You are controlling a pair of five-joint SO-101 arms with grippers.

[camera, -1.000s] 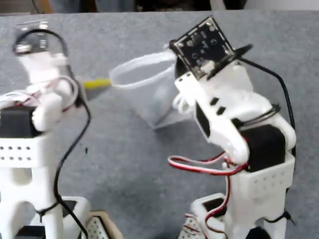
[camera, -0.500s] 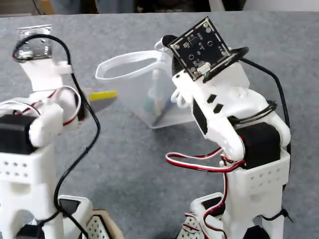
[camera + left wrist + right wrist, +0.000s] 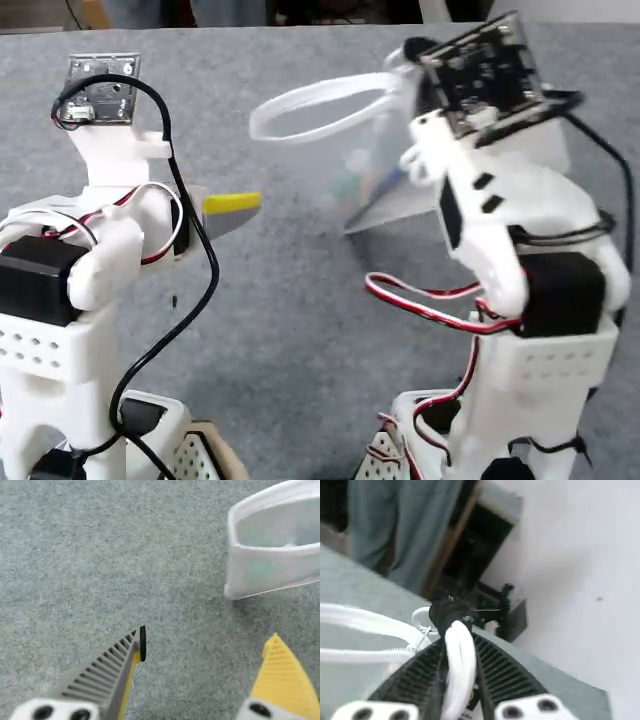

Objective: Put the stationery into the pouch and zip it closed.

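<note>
The translucent white pouch (image 3: pixel 330 150) hangs tilted above the grey table with its mouth open toward the left arm. Blurred pens (image 3: pixel 375 185) lie inside it. In the right wrist view my right gripper (image 3: pixel 460 632) is shut on the pouch's white zipper edge (image 3: pixel 457 660), with the zip pull ring (image 3: pixel 422 625) just beside it. My left gripper (image 3: pixel 207 645) stands open over bare table, a short way from the pouch's corner (image 3: pixel 272 562), nothing between its grey finger (image 3: pixel 131 652) and yellow finger (image 3: pixel 277 667). In the high view, the yellow finger (image 3: pixel 232 203) is left of the pouch.
Grey felt table (image 3: pixel 290 320) lies under both arms. The arm bases and their cables (image 3: pixel 420 305) take up the near side. Dark furniture and a white wall (image 3: pixel 580 555) stand beyond the table's far edge.
The right arm has carried the pouch up and to the right, tilting it. The left gripper has shifted to the right and a little nearer, staying open.
</note>
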